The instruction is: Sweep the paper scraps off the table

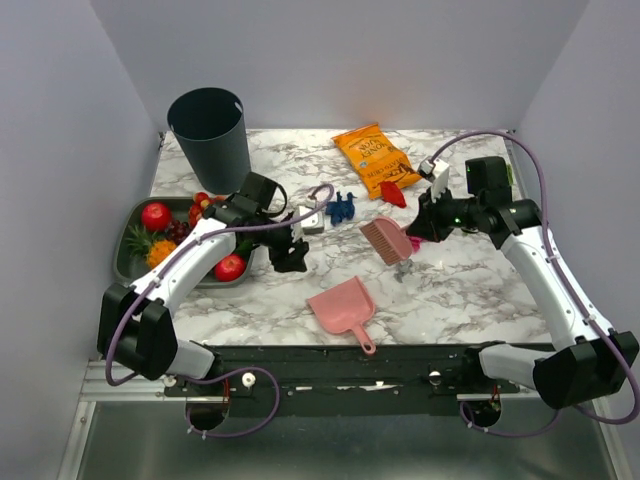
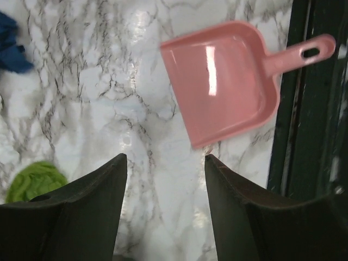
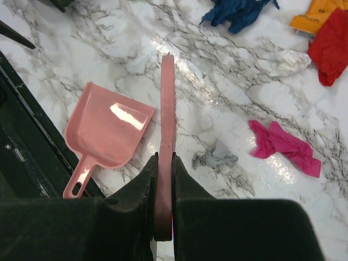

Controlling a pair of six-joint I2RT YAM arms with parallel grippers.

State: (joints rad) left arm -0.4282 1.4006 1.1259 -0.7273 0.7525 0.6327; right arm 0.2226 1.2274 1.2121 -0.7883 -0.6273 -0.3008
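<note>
Well above the table (image 1: 455, 300), my right gripper (image 1: 422, 230) (image 3: 165, 157) is shut on the handle of a pink brush (image 1: 386, 241) (image 3: 167, 103), seen edge-on in the right wrist view. A pink dustpan (image 1: 342, 306) (image 2: 223, 81) (image 3: 106, 130) lies near the front edge, handle toward me. My left gripper (image 1: 291, 256) (image 2: 166, 157) hangs open over bare marble, just behind the dustpan's mouth. The paper scraps lie scattered: blue (image 1: 342, 208) (image 2: 11, 46) (image 3: 239, 12), red (image 1: 394, 193) (image 3: 330, 46), magenta (image 3: 283, 147), grey (image 1: 403, 267) (image 3: 217, 159), green (image 2: 35, 180).
A dark bin (image 1: 210, 135) stands at the back left. An orange snack bag (image 1: 375, 158) lies at the back centre. A grey tray (image 1: 128, 255) with toy fruits sits at the left edge. A white crumpled bit (image 3: 291, 62) lies near the red scrap.
</note>
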